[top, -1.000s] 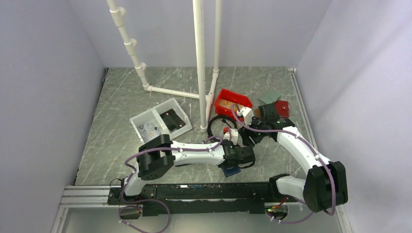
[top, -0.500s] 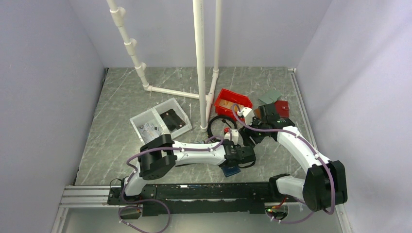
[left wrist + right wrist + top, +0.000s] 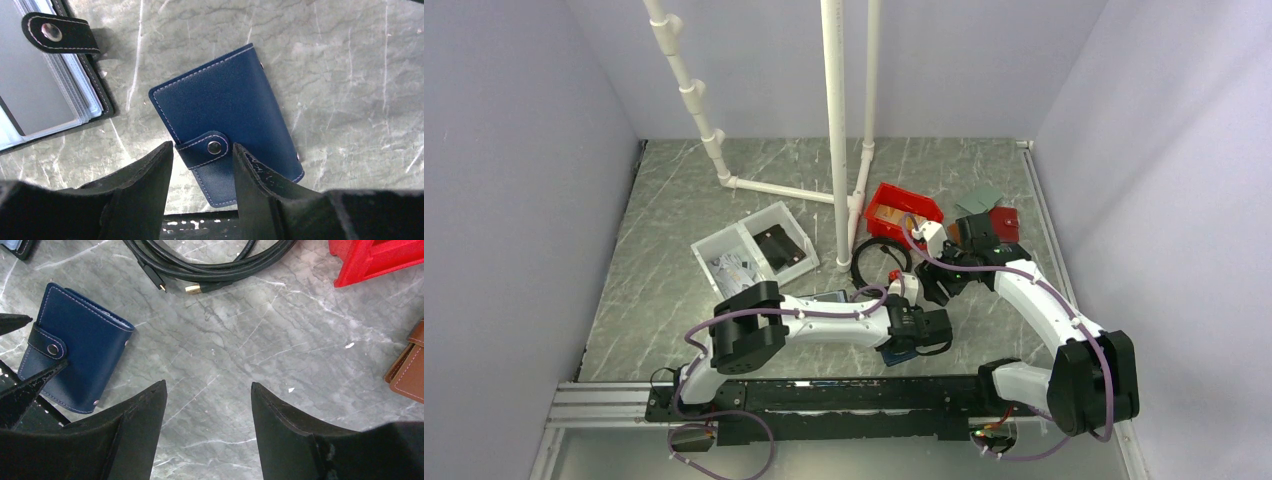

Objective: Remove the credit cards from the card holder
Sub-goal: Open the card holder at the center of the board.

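The card holder [image 3: 225,110] is a navy-blue wallet lying flat on the marble table, folded shut with its snap tab [image 3: 206,148] fastened. My left gripper [image 3: 202,147] hovers low over it and is open, one finger on each side of the tab, holding nothing. In the top view the card holder [image 3: 902,351] peeks out under the left gripper [image 3: 921,337]. My right gripper [image 3: 208,384] is open over bare table, to the right of the card holder [image 3: 75,347]. No credit cards show; the holder is closed.
A black-edged folio [image 3: 45,85] with clear sleeves lies open just left of the holder. A black cable coil [image 3: 210,265], a red bin [image 3: 380,257] and a brown wallet [image 3: 407,370] lie beyond the right gripper. A clear tray [image 3: 752,250] and white pipes [image 3: 836,150] stand further back.
My left arm has shifted slightly toward the near edge, uncovering the folio behind it. The right arm has barely moved.
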Available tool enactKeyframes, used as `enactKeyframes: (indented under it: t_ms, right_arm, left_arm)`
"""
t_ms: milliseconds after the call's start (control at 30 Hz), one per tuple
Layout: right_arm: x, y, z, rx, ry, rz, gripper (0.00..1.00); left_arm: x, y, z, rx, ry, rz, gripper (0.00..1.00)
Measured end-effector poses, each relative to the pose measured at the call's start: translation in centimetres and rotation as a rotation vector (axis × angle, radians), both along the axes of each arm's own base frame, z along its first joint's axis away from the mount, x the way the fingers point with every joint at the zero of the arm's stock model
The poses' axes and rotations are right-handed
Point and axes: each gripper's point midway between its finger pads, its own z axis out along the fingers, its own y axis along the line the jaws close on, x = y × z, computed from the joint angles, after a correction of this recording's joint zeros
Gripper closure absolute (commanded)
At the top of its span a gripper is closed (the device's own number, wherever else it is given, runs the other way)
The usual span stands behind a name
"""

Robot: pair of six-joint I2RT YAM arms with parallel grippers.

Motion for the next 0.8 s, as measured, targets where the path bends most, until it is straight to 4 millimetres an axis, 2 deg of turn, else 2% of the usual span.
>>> enactKeyframes:
  t_ms: [200,800]
  right_arm:
    - [-0.05,0.10,-0.03,0.002,0.003,0.004,0.35]
    - [-0.14,0.29,-0.10,0.012,0.010,0.009,0.35]
  left_arm:
    - [-0.55,-0.40,0.23,-0.009,0.010,-0.011,0.48]
    - [-0.36,-0.28,-0.17,-0.012,0.001,0.027,0.52]
